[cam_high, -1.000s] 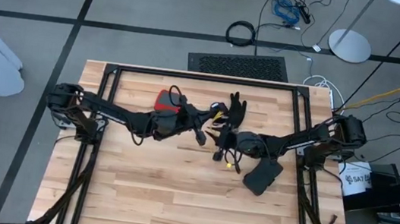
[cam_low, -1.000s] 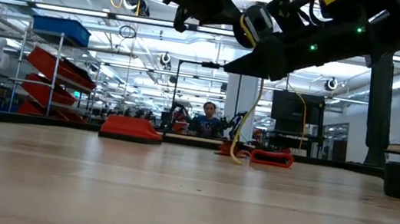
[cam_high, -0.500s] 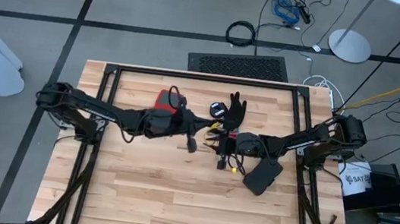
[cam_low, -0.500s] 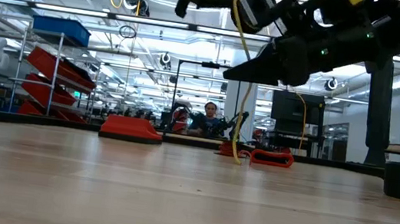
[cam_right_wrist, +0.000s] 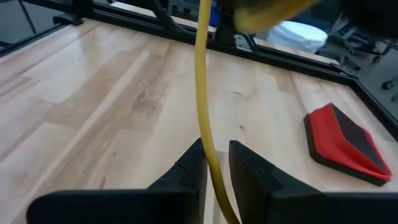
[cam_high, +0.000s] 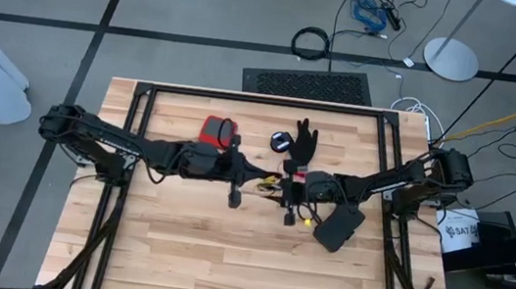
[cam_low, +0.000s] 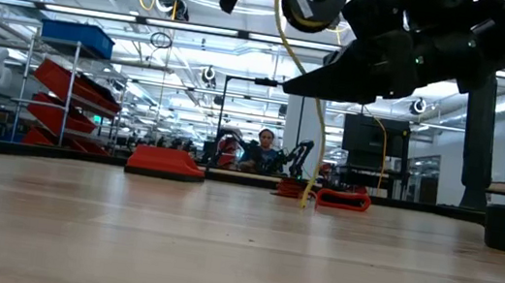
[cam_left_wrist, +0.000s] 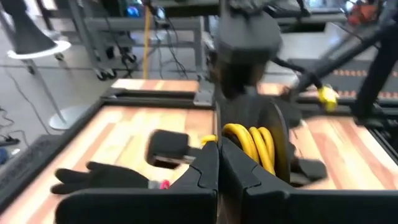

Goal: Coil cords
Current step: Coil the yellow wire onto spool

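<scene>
The yellow cord [cam_right_wrist: 203, 93] is running loose between the narrow fingers of the right gripper [cam_right_wrist: 216, 163], above the middle of the wooden table [cam_high: 224, 259]. Just beside it, the left gripper [cam_left_wrist: 218, 163] is closed on yellow coils wound on a black reel [cam_left_wrist: 267, 134]. A black glove [cam_high: 305, 142] lies beyond.

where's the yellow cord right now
In the high view the yellow cord is mid-table, between the left gripper and right gripper; the right wrist view shows it running between the right fingers.
</scene>
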Motion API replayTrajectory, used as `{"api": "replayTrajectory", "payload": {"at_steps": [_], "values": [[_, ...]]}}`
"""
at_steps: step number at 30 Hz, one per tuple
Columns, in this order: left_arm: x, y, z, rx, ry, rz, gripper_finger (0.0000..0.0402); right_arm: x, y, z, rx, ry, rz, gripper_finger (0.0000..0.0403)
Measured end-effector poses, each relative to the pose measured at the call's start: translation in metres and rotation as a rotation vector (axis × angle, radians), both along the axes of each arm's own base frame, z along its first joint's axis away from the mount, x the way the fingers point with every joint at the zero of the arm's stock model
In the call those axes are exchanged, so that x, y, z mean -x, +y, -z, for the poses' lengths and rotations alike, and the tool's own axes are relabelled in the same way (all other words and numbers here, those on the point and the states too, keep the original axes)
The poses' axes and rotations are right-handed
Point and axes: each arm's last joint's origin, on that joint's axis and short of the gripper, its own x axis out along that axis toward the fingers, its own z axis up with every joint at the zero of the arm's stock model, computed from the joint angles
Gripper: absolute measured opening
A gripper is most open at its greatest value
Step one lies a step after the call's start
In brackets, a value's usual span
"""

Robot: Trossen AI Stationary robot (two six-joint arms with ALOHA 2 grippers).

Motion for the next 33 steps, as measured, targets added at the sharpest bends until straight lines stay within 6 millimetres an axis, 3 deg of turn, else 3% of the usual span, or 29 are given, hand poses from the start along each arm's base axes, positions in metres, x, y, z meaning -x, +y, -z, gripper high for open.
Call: {"api": "replayTrajectory", "payload": {"at_steps": [15,24,33], "values": [[0.000,-0.003,0.002,0.008,0.025,0.048,0.0000,0.001,0.004,0.003,-0.046,0.041,-0.071,0.0052],[0.000,-0.003,0.002,0.009,0.024,0.049,0.0000,0.002,0.004,0.006,-0.038,0.067,-0.063,0.0006],[0.003,-0.004,0.011,0.014,0.121,0.095,0.0000,0.002,-0.007,0.008,-0.050,0.080,0.114,0.0002]]}}
